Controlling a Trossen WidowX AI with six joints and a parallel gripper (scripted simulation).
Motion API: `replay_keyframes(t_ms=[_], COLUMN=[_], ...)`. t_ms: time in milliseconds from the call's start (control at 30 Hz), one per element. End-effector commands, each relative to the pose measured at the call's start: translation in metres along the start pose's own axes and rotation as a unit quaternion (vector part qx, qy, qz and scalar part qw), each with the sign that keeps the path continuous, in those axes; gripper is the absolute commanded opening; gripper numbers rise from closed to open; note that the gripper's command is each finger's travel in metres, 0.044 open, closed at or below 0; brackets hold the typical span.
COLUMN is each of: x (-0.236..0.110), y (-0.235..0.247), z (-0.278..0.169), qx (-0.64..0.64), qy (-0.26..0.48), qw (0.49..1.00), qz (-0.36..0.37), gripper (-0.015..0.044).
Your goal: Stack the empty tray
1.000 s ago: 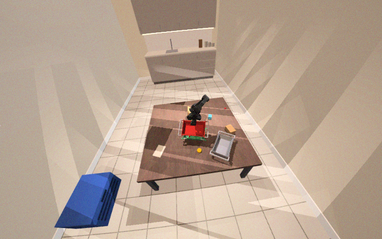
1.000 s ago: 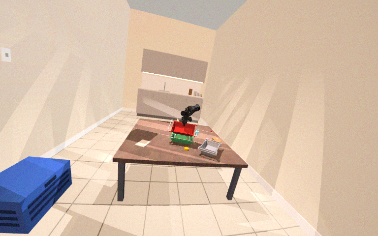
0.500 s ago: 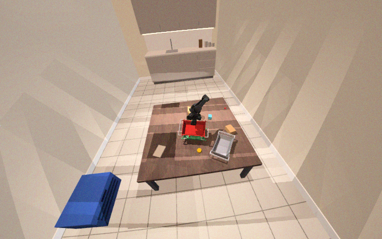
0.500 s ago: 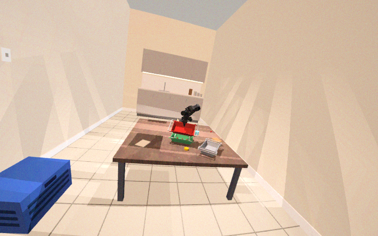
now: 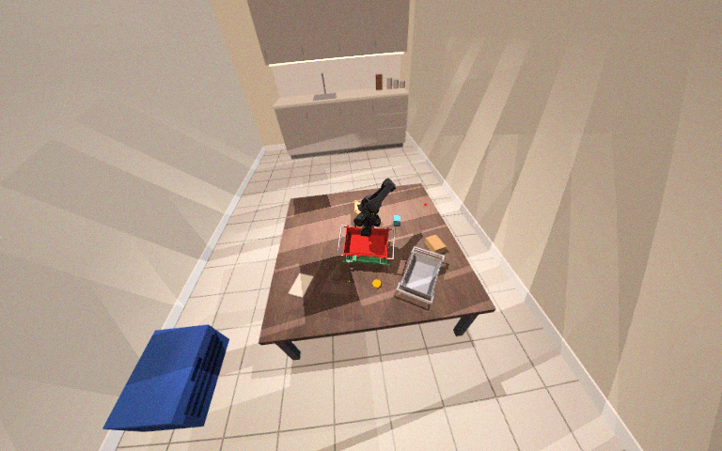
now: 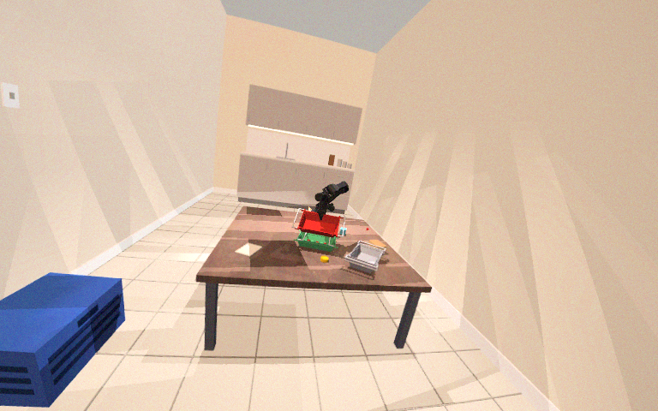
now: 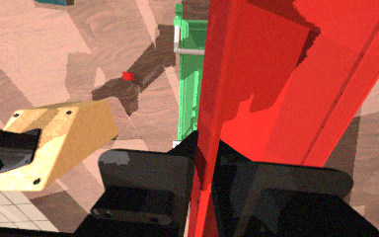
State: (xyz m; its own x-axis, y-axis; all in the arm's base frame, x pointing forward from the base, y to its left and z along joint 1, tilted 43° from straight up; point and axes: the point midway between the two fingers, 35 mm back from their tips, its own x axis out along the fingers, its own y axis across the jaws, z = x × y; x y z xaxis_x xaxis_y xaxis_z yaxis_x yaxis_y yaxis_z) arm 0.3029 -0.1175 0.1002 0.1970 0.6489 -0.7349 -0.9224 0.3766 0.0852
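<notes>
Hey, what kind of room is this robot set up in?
Probably a narrow home kitchen. A pale counter with a sink and tap runs along the far wall, wall cabinets hang above it, and the floor is beige tile. The low dark wooden table stands mid-room.
</notes>
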Motion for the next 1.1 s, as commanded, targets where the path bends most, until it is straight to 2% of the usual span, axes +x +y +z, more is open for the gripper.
replay_keyframes(t_ms=[0, 533, 1067], x=[-0.004, -0.003, 0.024], y=[0.000, 0.000, 0.000], z=[0.000, 0.000, 0.000], qx=[-0.002, -0.002, -0.002], qy=[-0.002, -0.002, -0.002], qw=[1.000, 1.000, 1.000], qz=[-0.009, -0.009, -0.009], gripper=[0.0000, 0.0000, 0.0000])
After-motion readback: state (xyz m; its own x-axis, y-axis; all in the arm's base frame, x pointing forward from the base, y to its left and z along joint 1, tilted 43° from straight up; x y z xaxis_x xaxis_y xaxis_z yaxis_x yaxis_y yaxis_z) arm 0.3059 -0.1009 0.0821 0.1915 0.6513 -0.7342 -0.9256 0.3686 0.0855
